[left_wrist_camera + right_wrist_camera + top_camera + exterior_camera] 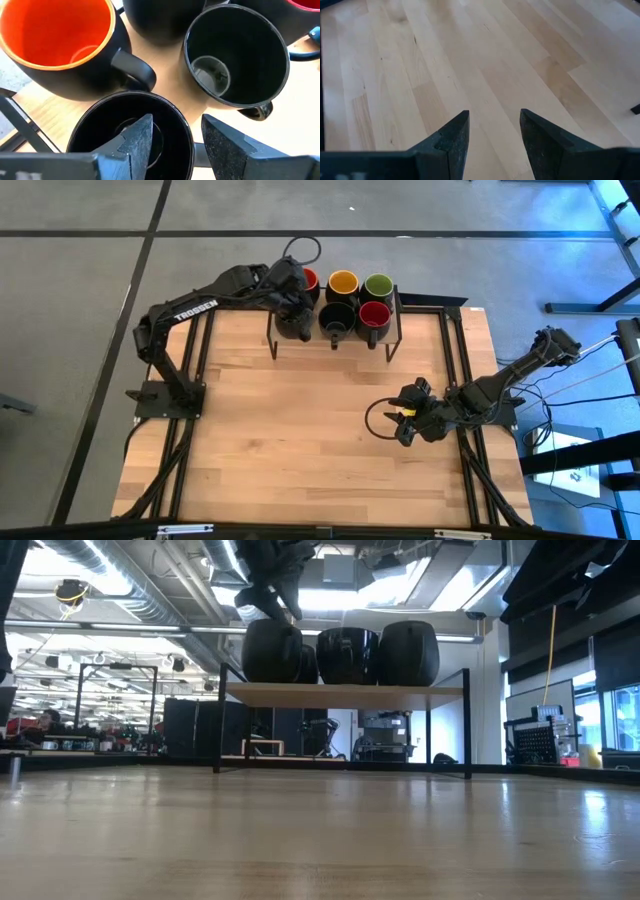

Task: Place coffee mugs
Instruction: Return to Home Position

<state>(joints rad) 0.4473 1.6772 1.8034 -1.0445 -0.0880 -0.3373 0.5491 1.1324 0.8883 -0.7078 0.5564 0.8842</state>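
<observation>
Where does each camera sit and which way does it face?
High: above, straight down on the table; both arms, left tool at the mugs, right tool over bare wood.
Low: table height, level toward the shelf; left arm overhead.
Left wrist: down past its open fingers into black mugs.
Right wrist: past open fingers onto bare tabletop.
Shared: high and low both show the mugs.

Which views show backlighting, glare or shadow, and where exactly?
Low view: bright ceiling lights behind turn the mugs on the shelf into silhouettes. Left wrist view: pale glints inside the glossy black mugs. High view: even light on the table.
</observation>
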